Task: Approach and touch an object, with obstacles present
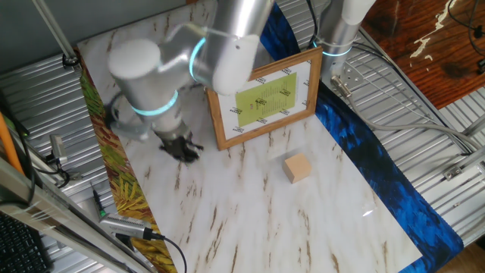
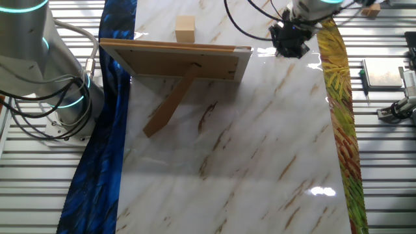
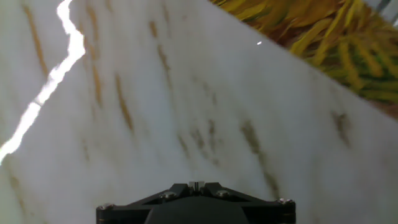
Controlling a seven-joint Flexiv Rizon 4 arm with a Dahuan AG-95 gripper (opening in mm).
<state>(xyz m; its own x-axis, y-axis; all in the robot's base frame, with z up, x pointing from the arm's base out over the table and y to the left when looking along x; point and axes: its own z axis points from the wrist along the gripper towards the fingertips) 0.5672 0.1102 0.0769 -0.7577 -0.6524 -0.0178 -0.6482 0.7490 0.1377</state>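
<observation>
Low over the worktop (image 1: 250, 220) I see my end effector (image 1: 182, 149); I cannot tell its opening. 1 cube (image 1: 298, 167) sits well apart, the picture frame (image 1: 265, 98) standing off to one side.

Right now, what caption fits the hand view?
Hand camera looks down on bare marble tabletop, yellow-green patterned strip at upper right; no cube or frame visible.

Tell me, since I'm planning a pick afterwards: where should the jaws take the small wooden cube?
Grip the wooden cube across two opposite vertical faces, coming straight down from above. It sits flat on the table, apart from the picture frame, so its sides look free.
</observation>
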